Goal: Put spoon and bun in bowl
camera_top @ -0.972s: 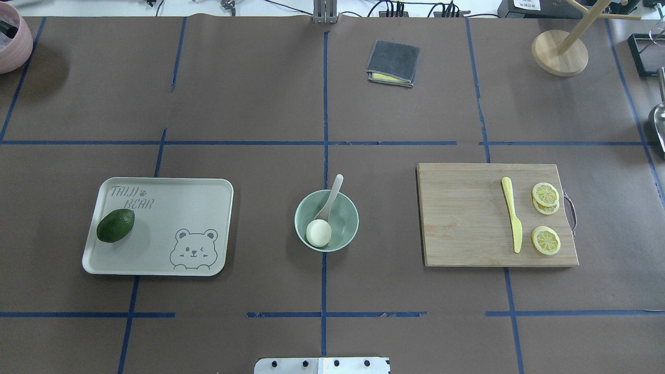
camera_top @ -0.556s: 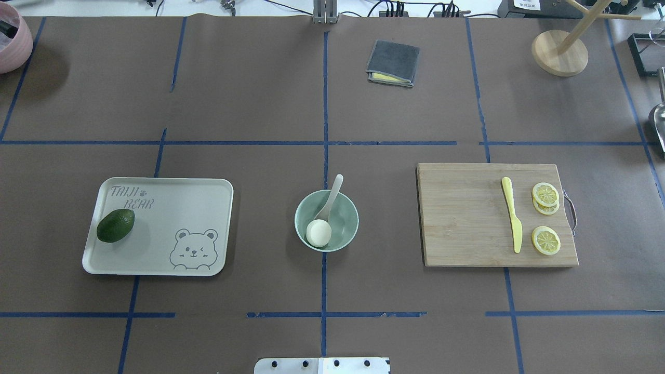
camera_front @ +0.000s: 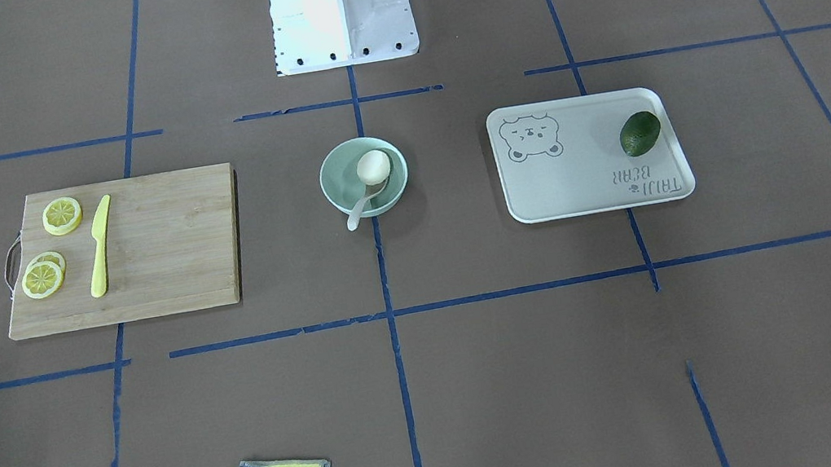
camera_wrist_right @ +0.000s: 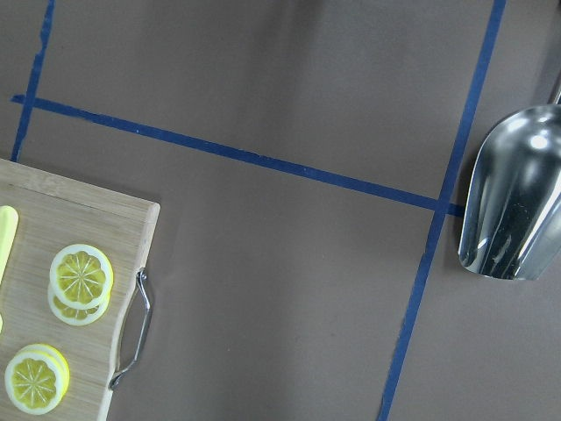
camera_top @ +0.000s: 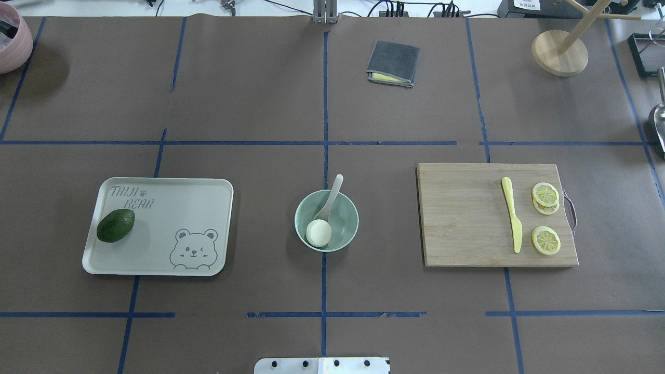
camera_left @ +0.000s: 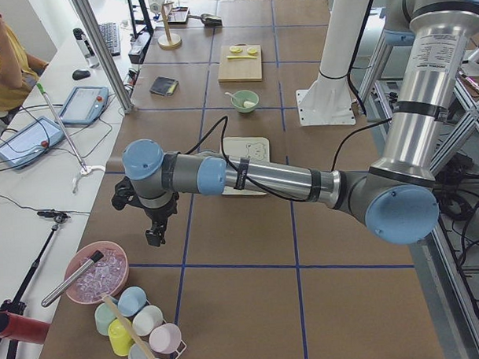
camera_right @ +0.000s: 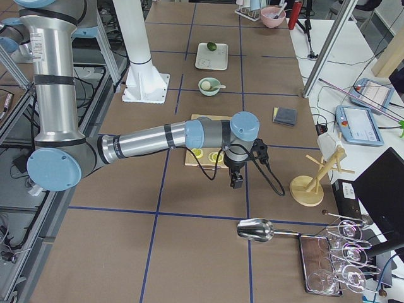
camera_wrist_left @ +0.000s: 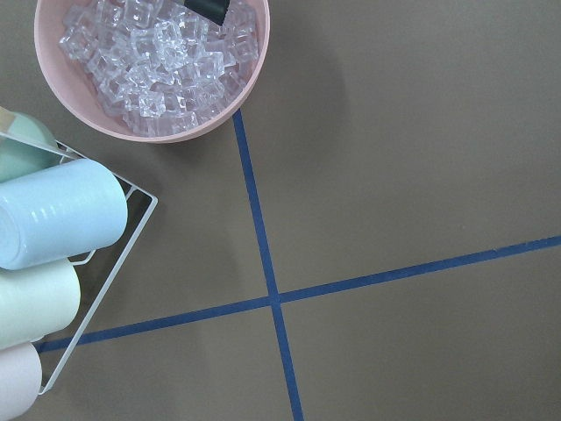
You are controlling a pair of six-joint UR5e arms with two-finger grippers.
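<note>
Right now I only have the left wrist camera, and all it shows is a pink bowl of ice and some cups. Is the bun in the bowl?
Observer: Yes. The bun sits inside the bowl, on the side nearest the robot.
Operator: And the spoon?
Observer: The spoon has its scoop in the bowl beside the bun, and its handle leans out over the far rim.
Operator: Where is the right arm?
Observer: The right gripper hangs over the table between the cutting board and a metal scoop, well away from the bowl. I cannot tell whether it is open.
</note>
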